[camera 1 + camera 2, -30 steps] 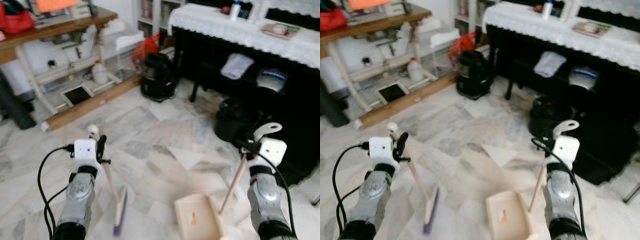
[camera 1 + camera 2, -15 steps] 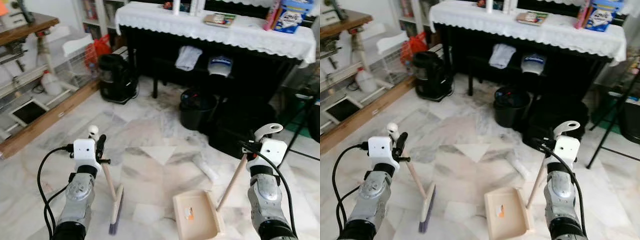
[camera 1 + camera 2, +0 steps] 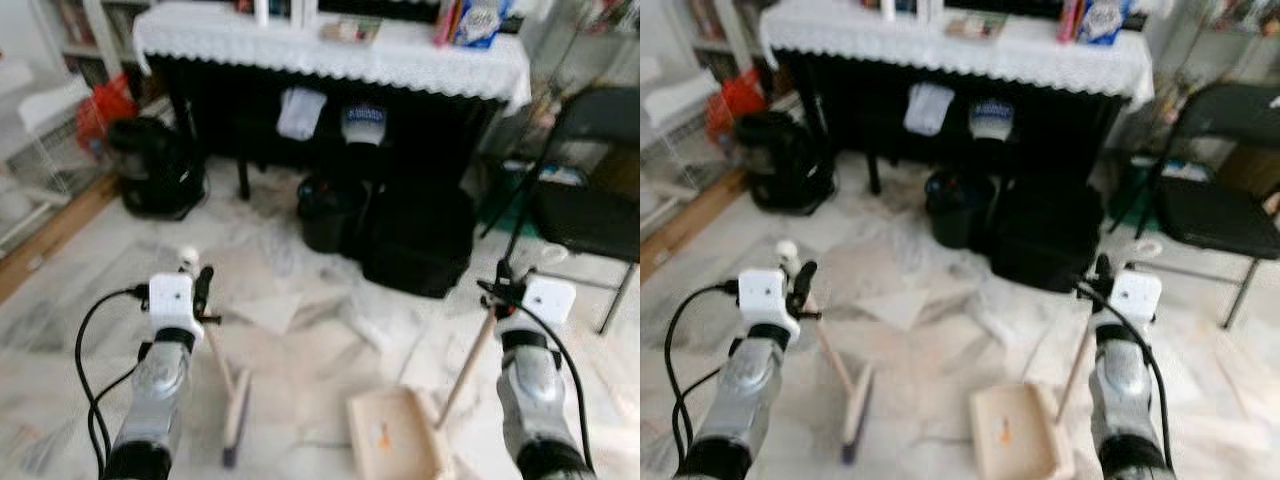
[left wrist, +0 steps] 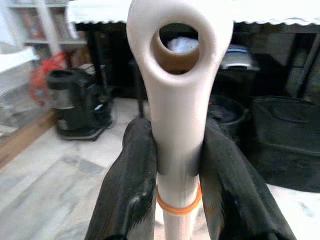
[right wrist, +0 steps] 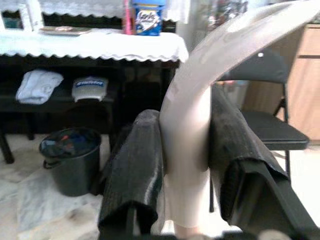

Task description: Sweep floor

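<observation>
My left gripper is shut on the cream handle of a small broom, whose brush head rests on the marble floor in front of me. The left wrist view has both black fingers clamped around the broom handle below its hanging hole. My right gripper is shut on the long handle of a beige dustpan that sits on the floor to the right of the broom, with a small orange sticker inside. In the right wrist view the fingers squeeze the curved dustpan handle.
Ahead stands a black piano with a white lace cover; a black bucket and dark bag sit below it. A black vacuum is at the left, a black folding chair at the right. Pale patches are part of the marble floor's pattern.
The whole scene has shifted left, so the camera has turned right; the chair has come into view. Both grippers keep the same hold on the broom and dustpan.
</observation>
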### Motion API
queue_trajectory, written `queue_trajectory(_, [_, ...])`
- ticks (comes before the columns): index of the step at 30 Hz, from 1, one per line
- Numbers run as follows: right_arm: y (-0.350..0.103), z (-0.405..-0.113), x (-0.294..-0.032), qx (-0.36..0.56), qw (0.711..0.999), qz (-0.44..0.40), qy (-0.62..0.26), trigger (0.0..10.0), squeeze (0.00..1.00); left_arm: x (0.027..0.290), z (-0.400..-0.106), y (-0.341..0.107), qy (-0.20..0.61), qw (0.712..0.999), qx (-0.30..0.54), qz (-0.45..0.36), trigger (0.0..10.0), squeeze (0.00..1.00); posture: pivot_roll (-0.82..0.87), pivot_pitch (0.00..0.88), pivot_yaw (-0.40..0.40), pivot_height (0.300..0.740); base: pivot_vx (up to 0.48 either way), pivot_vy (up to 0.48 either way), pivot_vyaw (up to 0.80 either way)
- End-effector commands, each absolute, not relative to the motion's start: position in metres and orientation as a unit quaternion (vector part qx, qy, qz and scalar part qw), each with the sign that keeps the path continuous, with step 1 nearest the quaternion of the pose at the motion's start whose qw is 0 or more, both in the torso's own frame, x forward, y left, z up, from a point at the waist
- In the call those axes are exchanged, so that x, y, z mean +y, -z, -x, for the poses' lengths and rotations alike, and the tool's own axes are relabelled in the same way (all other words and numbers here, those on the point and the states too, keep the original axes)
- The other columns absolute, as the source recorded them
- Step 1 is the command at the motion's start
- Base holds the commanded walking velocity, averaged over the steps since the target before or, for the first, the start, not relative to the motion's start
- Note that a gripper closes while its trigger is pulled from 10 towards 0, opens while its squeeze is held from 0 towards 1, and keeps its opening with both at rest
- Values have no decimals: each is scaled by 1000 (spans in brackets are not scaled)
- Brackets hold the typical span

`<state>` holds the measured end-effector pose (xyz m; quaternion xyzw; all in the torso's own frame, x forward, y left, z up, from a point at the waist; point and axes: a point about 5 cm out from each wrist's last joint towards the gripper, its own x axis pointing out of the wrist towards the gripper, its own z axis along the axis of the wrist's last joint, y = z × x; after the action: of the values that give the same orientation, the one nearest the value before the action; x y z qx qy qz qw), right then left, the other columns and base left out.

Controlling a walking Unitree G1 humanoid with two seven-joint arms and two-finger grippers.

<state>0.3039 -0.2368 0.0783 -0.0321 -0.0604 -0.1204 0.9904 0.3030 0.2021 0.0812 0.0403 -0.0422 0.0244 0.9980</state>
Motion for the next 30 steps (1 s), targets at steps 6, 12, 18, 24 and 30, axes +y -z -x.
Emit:
queue_trajectory(6, [-86,-306,-240,-81,988,30,126,10000,0,202,-306,-90,-24,997,-64,-46,10000,0,-28,0,-1,740,0,0,-775])
queue_trajectory(12, [-88,-305,-242,-89,987,21,134,10000,0,201,-306,-86,-14,998,-48,-40,10000,0,-29,0,-2,740,0,0,-646])
queue_trajectory(18, [-87,-305,-242,-88,987,19,135,10000,0,199,-306,-81,-14,999,-31,-35,10000,0,-30,0,0,740,0,0,0])
queue_trajectory(24, [-86,-305,-240,-86,987,13,132,10000,0,197,-306,-80,-18,999,-26,-27,10000,0,-33,0,0,740,0,0,0])
queue_trajectory(30, [-84,-305,-239,-77,989,1,128,10000,0,195,-307,-81,-16,999,-24,-27,10000,0,-33,0,0,740,0,0,0])
